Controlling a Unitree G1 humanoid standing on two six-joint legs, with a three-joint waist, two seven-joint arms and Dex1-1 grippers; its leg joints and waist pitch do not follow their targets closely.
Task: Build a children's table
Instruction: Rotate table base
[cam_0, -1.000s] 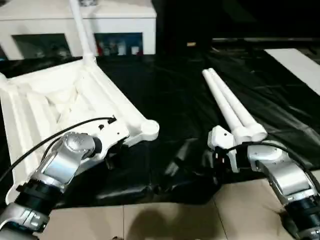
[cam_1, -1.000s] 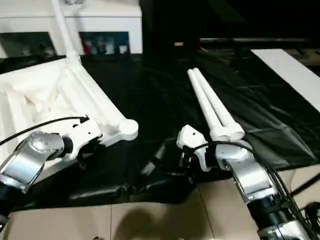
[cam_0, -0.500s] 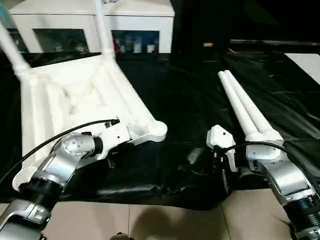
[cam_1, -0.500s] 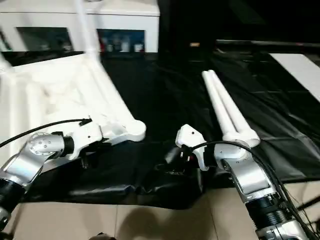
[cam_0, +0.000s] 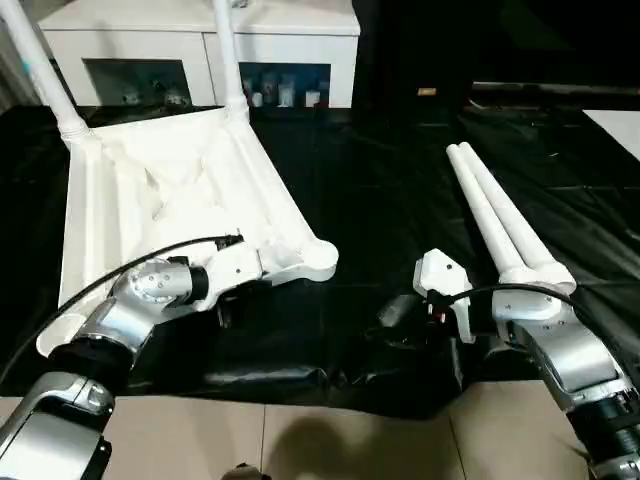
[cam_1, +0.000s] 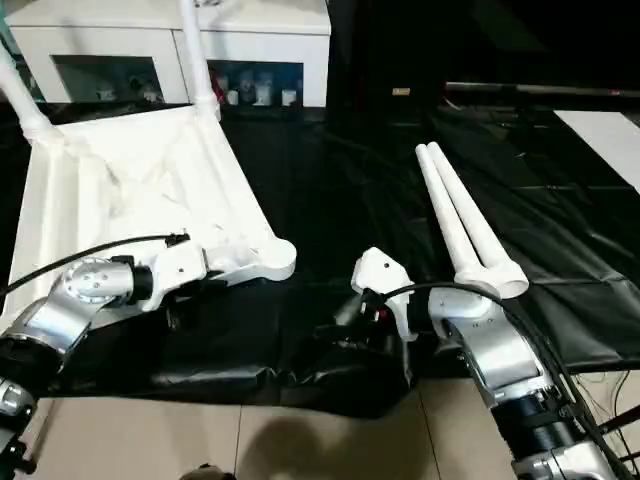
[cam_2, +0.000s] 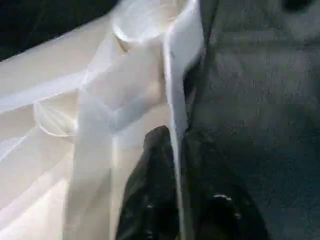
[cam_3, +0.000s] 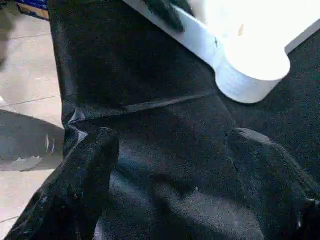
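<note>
**Upturned table lies on the black sheet, left gripper at its rim**

A black sheet covers a work table ahead of the robot, with bare floor tiles below its near edge. Beyond it stands a white cabinet with glass doors.

The children's table lies upside down on the left part of the sheet, its ribbed underside facing up. Two legs stand upright in the two far corner sockets. The near right corner socket has no leg in it.

Two loose legs lie side by side, touching, on the right part of the sheet, well apart from the table top.

The left gripper sits at the table's near rim, just beside the near right corner socket. In the left wrist view its two black fingers stand one on each side of the thin white rim, nearly together; whether they pinch the rim or only straddle it cannot be told.

The right gripper hovers low over the sheet between the table's near corner and the loose legs. Its fingers are spread wide apart and hold nothing.
</note>
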